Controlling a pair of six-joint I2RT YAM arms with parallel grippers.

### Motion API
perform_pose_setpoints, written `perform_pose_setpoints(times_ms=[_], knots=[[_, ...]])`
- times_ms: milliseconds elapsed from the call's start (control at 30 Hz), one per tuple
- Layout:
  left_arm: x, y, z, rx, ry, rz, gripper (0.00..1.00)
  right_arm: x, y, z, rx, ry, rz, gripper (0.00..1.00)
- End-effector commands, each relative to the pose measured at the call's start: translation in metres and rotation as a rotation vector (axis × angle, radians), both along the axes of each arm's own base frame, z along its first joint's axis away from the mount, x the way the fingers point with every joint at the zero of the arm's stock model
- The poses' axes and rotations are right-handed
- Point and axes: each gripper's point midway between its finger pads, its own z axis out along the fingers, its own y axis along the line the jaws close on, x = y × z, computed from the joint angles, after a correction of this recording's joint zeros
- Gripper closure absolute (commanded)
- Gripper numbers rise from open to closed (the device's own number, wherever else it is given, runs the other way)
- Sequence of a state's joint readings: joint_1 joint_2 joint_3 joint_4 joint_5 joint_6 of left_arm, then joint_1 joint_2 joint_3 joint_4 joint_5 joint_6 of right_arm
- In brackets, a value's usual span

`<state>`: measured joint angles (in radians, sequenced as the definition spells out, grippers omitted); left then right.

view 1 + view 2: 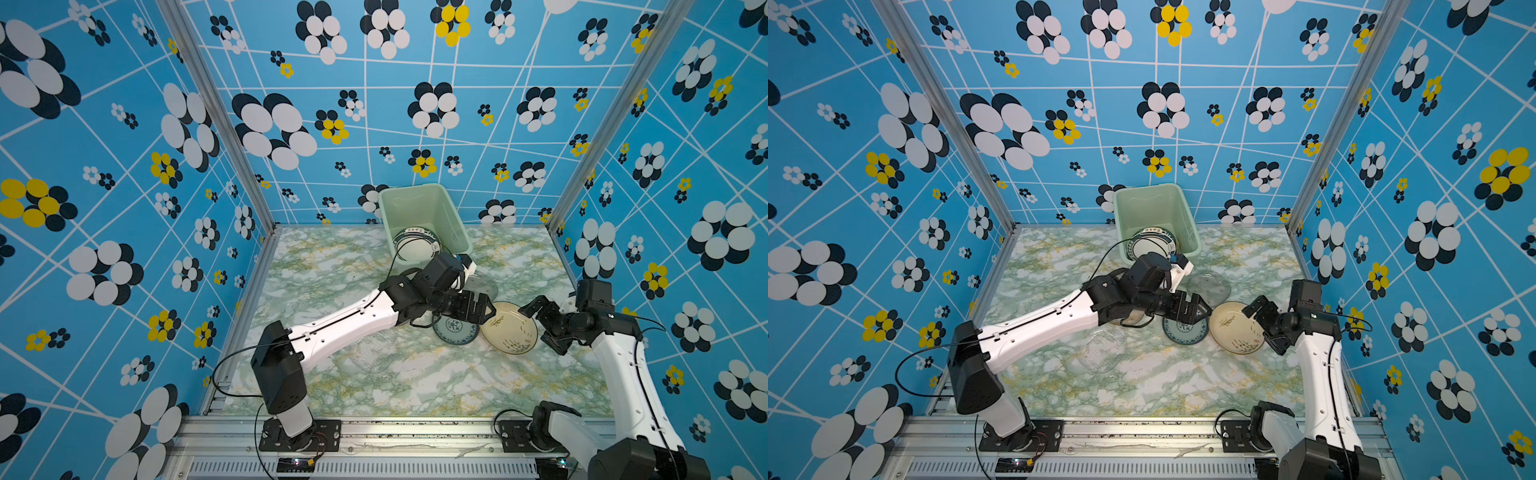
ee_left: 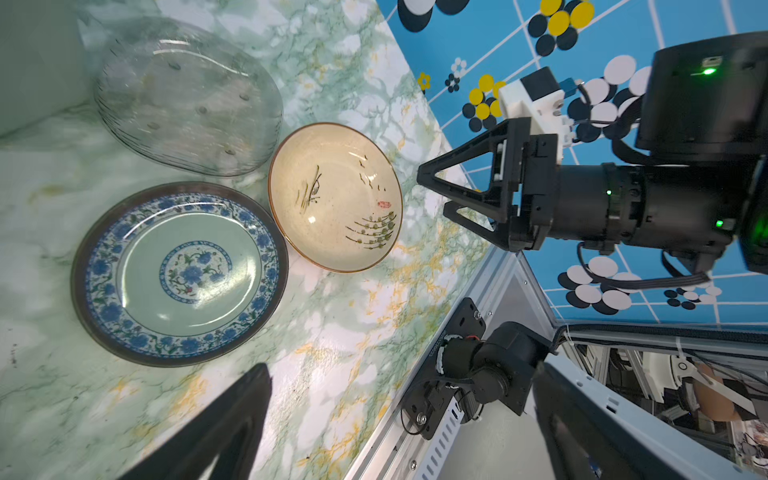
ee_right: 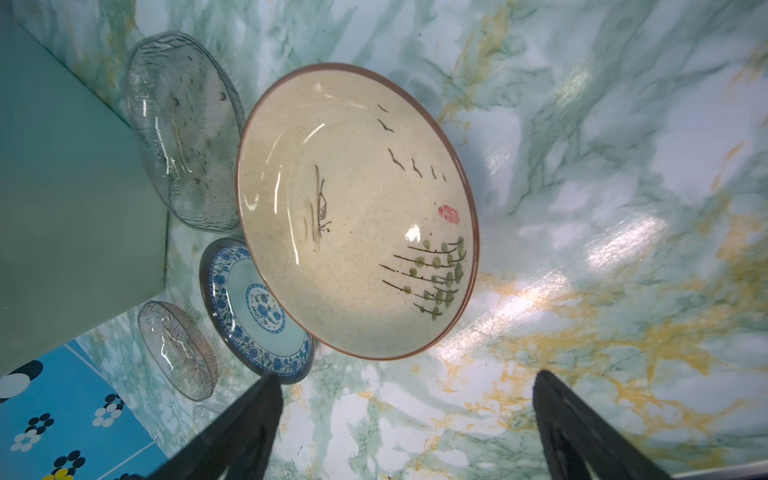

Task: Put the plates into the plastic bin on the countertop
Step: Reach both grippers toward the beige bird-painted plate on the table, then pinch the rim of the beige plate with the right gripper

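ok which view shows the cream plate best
The right wrist view: the cream plate fills the frame, whole and unobstructed, its painted boat, birds and red seal sharp. The left wrist view shows it whole but smaller. Both top views show it small and far off.

Countertop (image 1: 415, 386), flat, marbled green, white and yellow. Bearing directly: one pale mint plastic bin (image 1: 436, 208), upright at the far edge; one clear glass plate (image 1: 1208, 284) just beside the bin's near corner; one cream plate (image 1: 509, 328), brown-rimmed with painted reeds and birds, rim to rim with one blue-patterned plate (image 1: 455, 330); one ribbed clear glass plate (image 1: 1100, 351) nearer the front; one small glass dish (image 3: 178, 349) beside the blue-patterned plate.
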<state>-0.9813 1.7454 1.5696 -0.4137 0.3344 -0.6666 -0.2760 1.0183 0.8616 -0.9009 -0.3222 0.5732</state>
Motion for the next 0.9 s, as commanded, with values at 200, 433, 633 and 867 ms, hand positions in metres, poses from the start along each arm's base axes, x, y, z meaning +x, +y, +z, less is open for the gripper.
perform_pose_setpoints(times_ms=[200,433,633,867], knots=[[0.020,-0.036,-0.057,0.041,0.137,-0.007,0.03,-0.017,-0.016,-0.047,-0.041,0.122,-0.022,0.04],[0.040,-0.055,-0.094,0.061,0.190,0.018,0.08,-0.008,-0.016,-0.066,-0.012,0.137,-0.034,0.05],[0.058,-0.073,-0.113,0.059,0.213,0.016,0.15,-0.007,-0.020,-0.079,-0.018,0.166,-0.037,0.08],[0.074,-0.081,-0.131,0.074,0.212,0.023,0.22,-0.001,-0.020,-0.090,-0.006,0.183,-0.016,0.26]])
